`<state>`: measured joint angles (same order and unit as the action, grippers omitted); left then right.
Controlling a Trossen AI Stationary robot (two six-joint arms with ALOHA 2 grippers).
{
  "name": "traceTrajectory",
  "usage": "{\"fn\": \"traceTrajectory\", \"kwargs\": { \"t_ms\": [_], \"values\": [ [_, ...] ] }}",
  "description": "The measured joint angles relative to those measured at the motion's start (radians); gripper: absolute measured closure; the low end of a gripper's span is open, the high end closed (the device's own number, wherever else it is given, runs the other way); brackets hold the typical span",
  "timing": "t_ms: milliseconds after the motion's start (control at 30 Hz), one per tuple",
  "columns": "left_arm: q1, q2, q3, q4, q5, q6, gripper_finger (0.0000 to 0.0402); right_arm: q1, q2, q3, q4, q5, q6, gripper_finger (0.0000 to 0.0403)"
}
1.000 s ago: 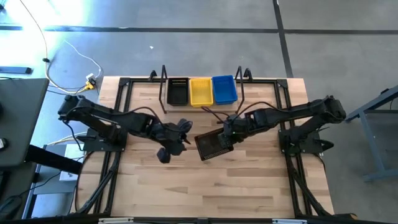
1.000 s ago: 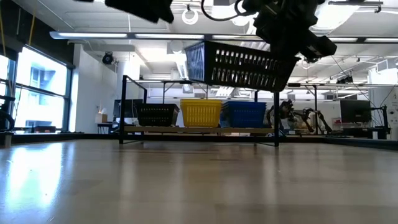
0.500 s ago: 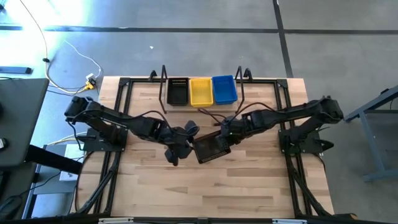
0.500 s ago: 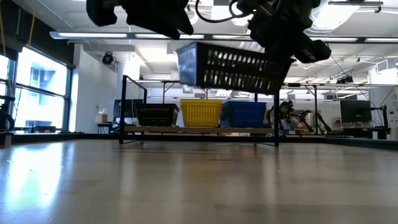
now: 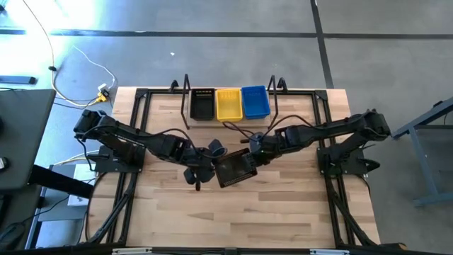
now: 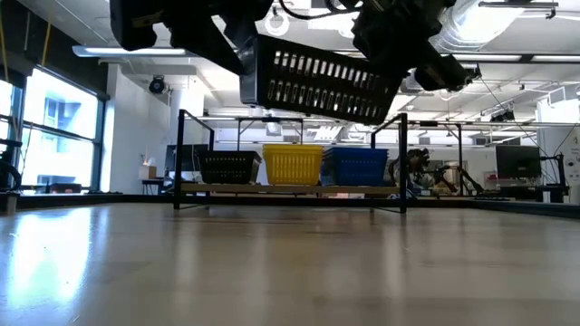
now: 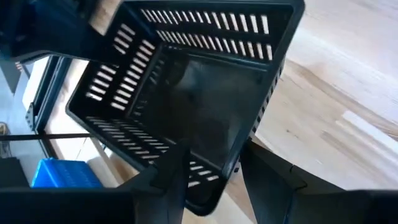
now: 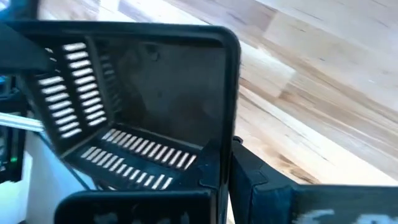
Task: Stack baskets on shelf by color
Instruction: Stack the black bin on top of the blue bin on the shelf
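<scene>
Black basket point(image 5: 236, 167) — unlabelled — gripped midair by right hand point(image 5: 249, 145), left hand point(image 5: 207, 164) astride rim.

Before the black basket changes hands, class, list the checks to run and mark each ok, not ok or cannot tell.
1. Black basket clear of the table: ok.
2. Right gripper shut on its wall: ok.
3. Left gripper jaws around the opposite wall: ok; closed firmly: cannot tell.
4. Basket level: not ok, tilted in the low view.
5. Shelf shows a black stack to receive it: ok.
</scene>
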<state>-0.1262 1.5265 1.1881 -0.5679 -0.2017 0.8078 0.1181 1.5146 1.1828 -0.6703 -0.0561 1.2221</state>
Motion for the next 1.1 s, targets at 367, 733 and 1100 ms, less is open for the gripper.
{"fn": "traceTrajectory", "kwargs": {
  "t_ms": [367, 733, 1100],
  "values": [
    [-0.016, 0.0, 0.0, -0.072, -0.004, -0.008, 0.0328, 0.0, 0.0, 0.001, 0.051, 0.011, 0.0, 0.0403],
    [-0.027, 0.0, 0.0, -0.077, 0.008, -0.043, 0.0397, 0.0, -0.002, 0.002, 0.065, 0.029, -0.037, 0.0398],
    [-0.038, -0.004, 0.0, -0.158, -0.005, -0.252, 0.04, -0.044, -0.009, 0.003, 0.059, 0.105, -0.148, 0.0292]
  ]
}}
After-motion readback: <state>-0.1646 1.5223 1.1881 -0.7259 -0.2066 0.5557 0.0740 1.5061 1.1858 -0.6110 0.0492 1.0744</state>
